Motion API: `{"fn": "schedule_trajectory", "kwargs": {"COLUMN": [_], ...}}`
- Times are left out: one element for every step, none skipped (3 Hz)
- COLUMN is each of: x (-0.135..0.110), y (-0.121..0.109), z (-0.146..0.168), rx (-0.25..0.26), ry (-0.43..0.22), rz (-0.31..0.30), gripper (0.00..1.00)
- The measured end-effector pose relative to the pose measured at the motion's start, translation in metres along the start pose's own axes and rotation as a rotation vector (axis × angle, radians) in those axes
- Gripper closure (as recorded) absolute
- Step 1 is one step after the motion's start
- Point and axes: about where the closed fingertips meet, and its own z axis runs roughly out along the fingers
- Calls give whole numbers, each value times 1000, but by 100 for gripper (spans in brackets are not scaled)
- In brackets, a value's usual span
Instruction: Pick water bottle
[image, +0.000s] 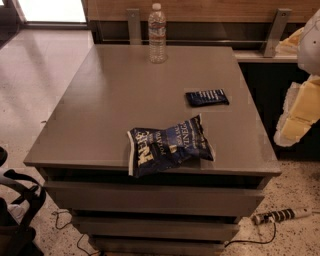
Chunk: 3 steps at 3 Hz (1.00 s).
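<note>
Pick not begun: water bottle (157, 35) stands upright on the tabletop (110, 100), well left of my jaws, which hang off its right side; they are open

Clear plastic water bottle (157, 35), smooth table (115, 100), glossy chip bag (170, 150), pale end effector (300, 112) far right.

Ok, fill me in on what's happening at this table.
Nothing is being held yet. The water bottle stands upright at the far edge of the grey table, untouched. The robot's gripper is at the right edge of the view, off the table's side and well away from the bottle. A blue chip bag lies at the near edge, and a small dark packet right of centre.
</note>
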Motion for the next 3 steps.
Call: {"fn": "schedule_trajectory", "kwargs": {"x": [0,1,10], "y": [0,-14,-47], "z": [0,-2,-6], "rx": [0,4,37], "ry": [0,-26,-80], "rz": [0,6,78], "gripper": [0,0,0]}}
